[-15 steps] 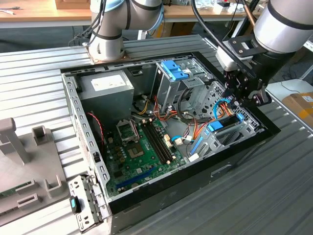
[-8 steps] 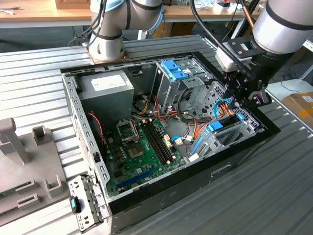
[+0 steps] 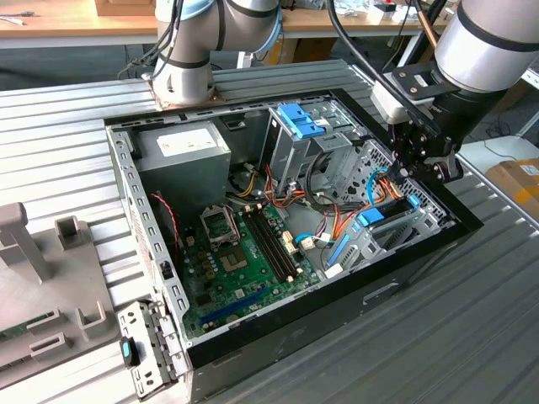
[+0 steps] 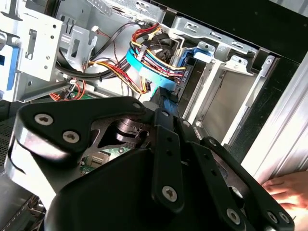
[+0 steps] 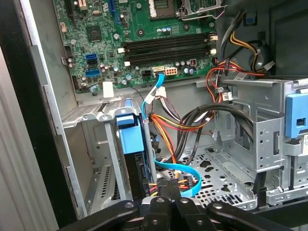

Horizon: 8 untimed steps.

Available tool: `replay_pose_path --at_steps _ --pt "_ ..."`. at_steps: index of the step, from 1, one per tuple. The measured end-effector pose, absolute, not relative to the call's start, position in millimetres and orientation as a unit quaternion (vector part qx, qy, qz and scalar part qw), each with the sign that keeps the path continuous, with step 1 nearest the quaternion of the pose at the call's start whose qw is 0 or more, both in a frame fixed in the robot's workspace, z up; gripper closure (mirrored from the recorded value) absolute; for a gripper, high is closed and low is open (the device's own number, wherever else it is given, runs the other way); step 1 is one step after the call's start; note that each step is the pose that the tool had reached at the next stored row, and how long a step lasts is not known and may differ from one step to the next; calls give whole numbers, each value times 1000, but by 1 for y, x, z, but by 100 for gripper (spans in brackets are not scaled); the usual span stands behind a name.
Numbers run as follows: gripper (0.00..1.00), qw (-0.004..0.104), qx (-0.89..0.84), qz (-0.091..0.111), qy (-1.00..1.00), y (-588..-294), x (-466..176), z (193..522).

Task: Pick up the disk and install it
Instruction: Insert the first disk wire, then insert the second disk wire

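Lying open on a ribbed grey metal table [image 3: 472, 337], a black computer case [image 3: 396, 282] shows its inside; behind the table runs a wooden bench [image 3: 59, 21] along the far edge of the room. One robot arm [image 3: 484, 46] reaches in over the case's corner at the exterior view's right, and another arm's base [image 3: 181, 80] stands on the table just behind the case's far wall.

Inside the case lie one green motherboard [image 3: 244, 269], one grey power supply [image 3: 185, 151] in the far corner, and one tall metal cage [image 3: 295, 147] topped by a blue clip [image 3: 301, 122]. Bundled red, yellow and orange wires [image 5: 175, 122] and a flat blue cable [image 5: 175, 168] cross between the cage and the drive bay [image 3: 404, 231]. A grey fixture [image 3: 42, 278] sits on the table near its edge at the exterior view's left.

The disk [image 3: 389, 212] sits in the drive bay against the case wall at the exterior view's right; in the first wrist view its blue frame [image 5: 131, 134] stands upright between the bay's metal rails. The gripper [image 3: 418, 168] hangs just above that bay. Its fingers are nearly closed, and they grasp nothing that shows.

A person's hand [image 4: 288, 187] rests on the table by the case in the second wrist view. A white label on the power supply carries print too small to read.
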State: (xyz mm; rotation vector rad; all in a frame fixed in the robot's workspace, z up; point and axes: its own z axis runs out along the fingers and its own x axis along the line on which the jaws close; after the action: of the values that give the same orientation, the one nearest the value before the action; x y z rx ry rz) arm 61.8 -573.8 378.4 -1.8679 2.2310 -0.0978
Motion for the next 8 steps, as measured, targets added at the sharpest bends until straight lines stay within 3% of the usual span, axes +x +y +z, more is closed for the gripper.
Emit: replay_pose_path --at_steps 8 --pt "89 114 -638 -35 761 -574 62 378"
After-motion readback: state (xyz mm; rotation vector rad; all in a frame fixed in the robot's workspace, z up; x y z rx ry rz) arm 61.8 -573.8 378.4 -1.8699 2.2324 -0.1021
